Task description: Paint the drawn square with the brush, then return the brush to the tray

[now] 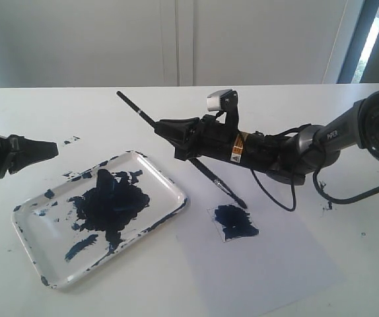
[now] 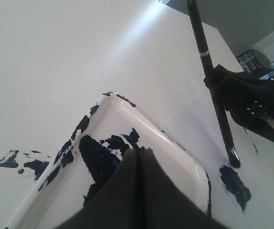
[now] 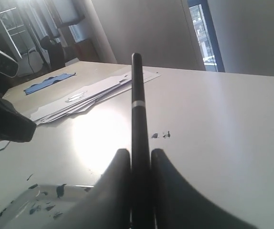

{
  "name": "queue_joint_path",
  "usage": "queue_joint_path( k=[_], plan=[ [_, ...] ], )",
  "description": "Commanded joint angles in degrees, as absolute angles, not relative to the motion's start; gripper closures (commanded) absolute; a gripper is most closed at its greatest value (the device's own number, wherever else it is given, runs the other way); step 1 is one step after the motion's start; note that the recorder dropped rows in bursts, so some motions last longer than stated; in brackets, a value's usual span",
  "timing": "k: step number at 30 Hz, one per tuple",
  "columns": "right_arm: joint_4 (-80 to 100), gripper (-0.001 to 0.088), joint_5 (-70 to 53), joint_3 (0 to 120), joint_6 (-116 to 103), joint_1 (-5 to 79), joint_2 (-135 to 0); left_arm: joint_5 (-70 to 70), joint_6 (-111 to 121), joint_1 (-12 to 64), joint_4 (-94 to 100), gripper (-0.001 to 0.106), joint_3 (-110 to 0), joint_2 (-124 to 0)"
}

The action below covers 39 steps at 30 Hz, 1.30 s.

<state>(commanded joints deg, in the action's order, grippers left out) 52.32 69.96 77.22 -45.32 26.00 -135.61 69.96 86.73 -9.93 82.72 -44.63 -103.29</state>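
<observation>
Gripping the brush (image 1: 219,183), the right claw (image 3: 136,160) holds its tip at the edge of the drawn square (image 1: 236,222); left claw (image 1: 47,150) closed

- The left gripper (image 2: 138,152) has its two dark fingers pressed flat together with nothing between them, over the tray.
- The tray (image 2: 127,107) is white with a raised rim and a rounded corner, blotched with dark blue paint.
- Blue paint specks (image 2: 36,167) lie on the white table (image 2: 56,57) just outside the tray.
- The right gripper (image 2: 218,83) clamps the brush (image 2: 223,119) partway along its black handle.
- The brush tip reaches the edge of the blue-smeared square (image 2: 235,186); contact cannot be judged.
</observation>
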Motion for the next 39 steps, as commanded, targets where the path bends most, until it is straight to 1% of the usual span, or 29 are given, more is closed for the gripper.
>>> queue_joint_path(
  k=[18,31,39],
  plan=[
    [51.2,0.0868,70.0,77.2,-44.9,26.8,-135.6,70.0,86.7,-9.9,82.8,0.1,-44.6,-103.3],
    [50.9,0.0868,70.0,77.2,-44.9,26.8,-138.4,70.0,86.7,-9.9,83.1,0.1,-44.6,-103.3],
    [52.4,0.0868,70.0,77.2,-45.0,26.8,-135.4,70.0,86.7,-9.9,83.1,0.1,-44.6,-103.3]
  ],
)
